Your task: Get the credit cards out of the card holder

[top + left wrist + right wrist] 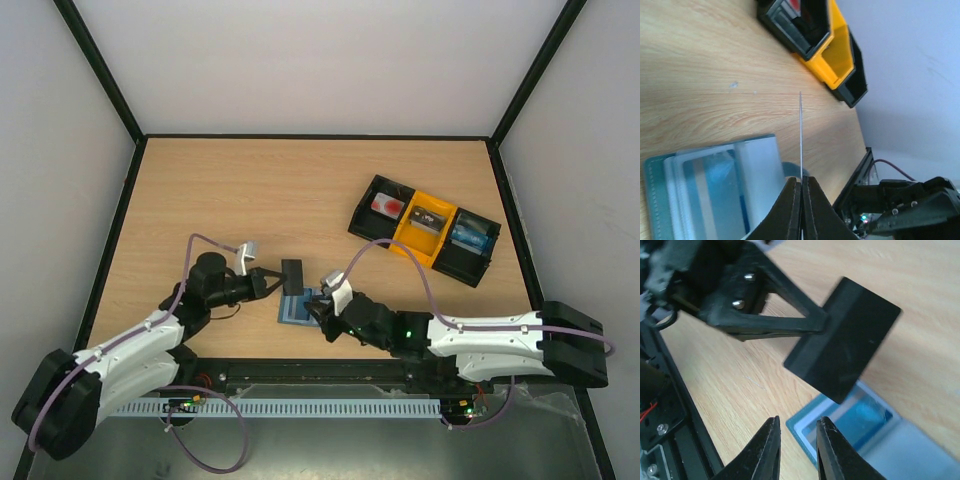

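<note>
The card holder (pixel 293 312) lies open on the wooden table between the two arms, its clear pockets showing blue cards (pixel 860 417). My left gripper (pixel 279 281) is shut on one edge of a black credit card (pixel 292 272) and holds it in the air just above the holder. In the left wrist view that card (pixel 800 130) appears edge-on as a thin line rising from the shut fingertips (pixel 801 181), with the card holder (pixel 710 192) to their left. My right gripper (pixel 797 426) hovers above the holder's right half, jaws a little apart with nothing between them. The black card (pixel 845 347) hangs ahead of it.
A black-and-yellow three-compartment tray (pixel 425 228) sits at the back right with small items in its compartments, and it also shows in the left wrist view (pixel 832 55). A black rail (pixel 670 430) runs along the table's near edge behind both grippers.
</note>
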`<action>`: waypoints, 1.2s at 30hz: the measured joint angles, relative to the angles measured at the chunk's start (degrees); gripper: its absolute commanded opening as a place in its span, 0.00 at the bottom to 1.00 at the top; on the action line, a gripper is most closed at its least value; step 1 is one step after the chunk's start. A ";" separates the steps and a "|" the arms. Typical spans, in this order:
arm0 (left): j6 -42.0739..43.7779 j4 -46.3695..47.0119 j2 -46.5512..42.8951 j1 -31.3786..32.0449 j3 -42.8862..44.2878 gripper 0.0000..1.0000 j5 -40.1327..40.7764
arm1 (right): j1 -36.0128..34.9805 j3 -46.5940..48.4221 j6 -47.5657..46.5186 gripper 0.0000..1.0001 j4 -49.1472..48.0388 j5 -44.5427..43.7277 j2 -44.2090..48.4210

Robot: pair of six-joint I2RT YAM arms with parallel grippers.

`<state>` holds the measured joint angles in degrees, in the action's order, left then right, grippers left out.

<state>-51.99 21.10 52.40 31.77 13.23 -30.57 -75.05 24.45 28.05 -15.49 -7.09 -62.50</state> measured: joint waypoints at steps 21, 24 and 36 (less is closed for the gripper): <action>-18.62 -0.90 -4.42 -3.21 1.60 0.03 -12.74 | -5.73 -0.20 -47.21 0.37 -7.34 -12.68 -0.11; -20.13 -0.04 -4.50 -3.63 1.18 0.03 -13.27 | -6.69 -0.17 -50.69 0.38 -7.28 -14.38 -1.53; -21.97 0.44 -4.74 -4.09 0.63 0.03 -14.88 | -10.51 1.18 -60.76 0.35 -10.75 -22.64 -9.60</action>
<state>-73.95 21.54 47.66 27.68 13.87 -45.45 -85.56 25.63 -32.71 -26.24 -29.74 -72.10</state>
